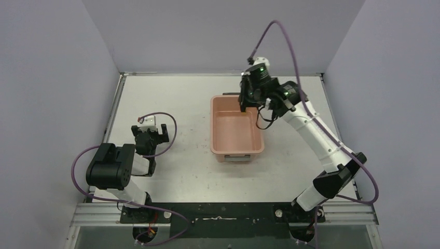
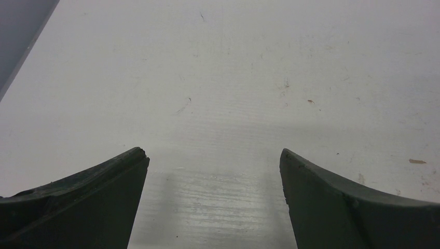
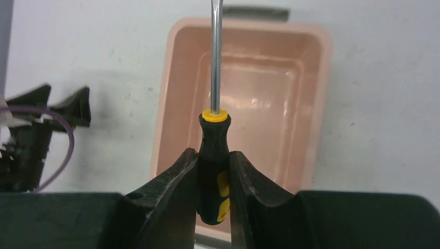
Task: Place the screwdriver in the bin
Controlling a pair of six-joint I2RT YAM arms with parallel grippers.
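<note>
The salmon-pink bin [image 1: 258, 132] sits in the middle of the table, and nothing lies in it. My right gripper [image 1: 248, 99] hovers over the bin's far end and is shut on the screwdriver [image 3: 214, 150]. The right wrist view shows the fingers clamped on the black-and-yellow handle, the thin metal shaft pointing away over the bin [image 3: 311, 98]. In the top view the screwdriver is hidden by the gripper. My left gripper [image 1: 150, 136] rests low over the table to the left of the bin, open with nothing between its fingers [image 2: 93, 192].
The left arm's purple cable [image 1: 168, 122] loops beside its gripper. The left gripper and cable also show at the left of the right wrist view [image 3: 46, 124]. Grey walls close in the table on the left, back and right.
</note>
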